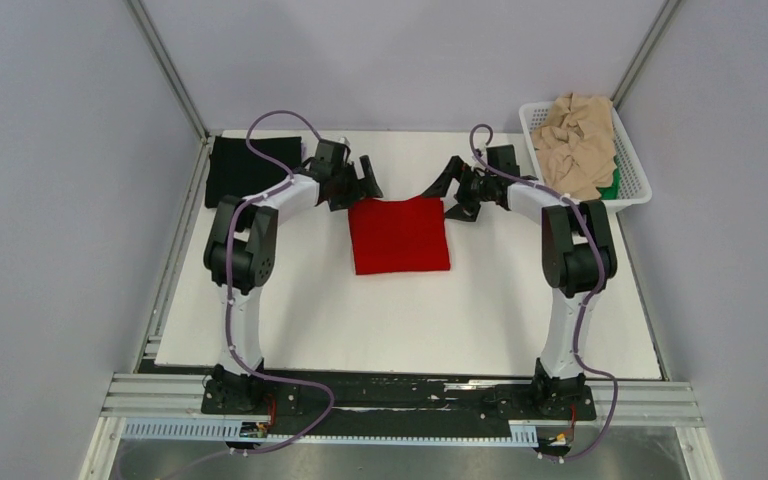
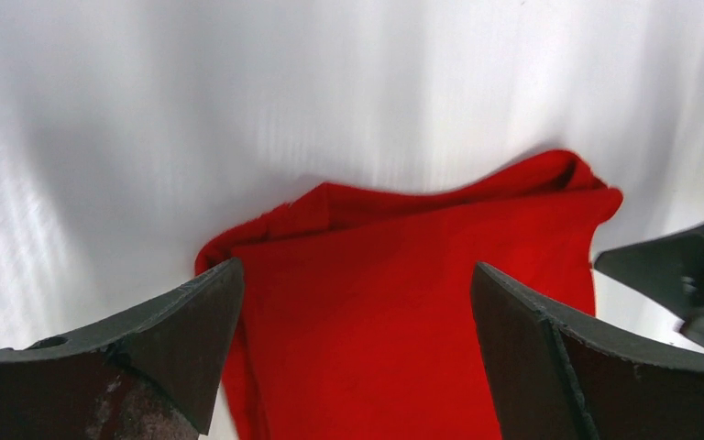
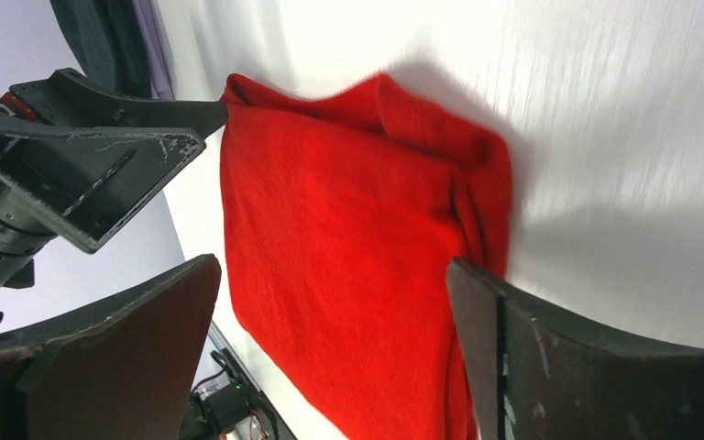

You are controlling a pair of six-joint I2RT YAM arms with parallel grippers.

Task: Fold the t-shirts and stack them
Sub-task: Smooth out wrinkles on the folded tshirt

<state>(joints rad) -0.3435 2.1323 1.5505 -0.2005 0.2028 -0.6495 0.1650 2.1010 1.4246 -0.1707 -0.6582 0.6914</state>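
The red t-shirt point(image 1: 399, 234) lies folded into a rectangle in the middle of the table; it also shows in the left wrist view point(image 2: 403, 302) and the right wrist view point(image 3: 348, 266). My left gripper point(image 1: 363, 182) is open and empty above its far left corner. My right gripper point(image 1: 452, 187) is open and empty above its far right corner. A black t-shirt point(image 1: 250, 170) lies folded at the far left. Beige t-shirts point(image 1: 578, 140) are piled in the basket, with a green one point(image 1: 612, 183) under them.
A white lattice basket point(image 1: 636, 185) stands at the far right corner. The white table surface point(image 1: 410, 320) ends at a metal rail along the near edge. Grey walls enclose the sides and back.
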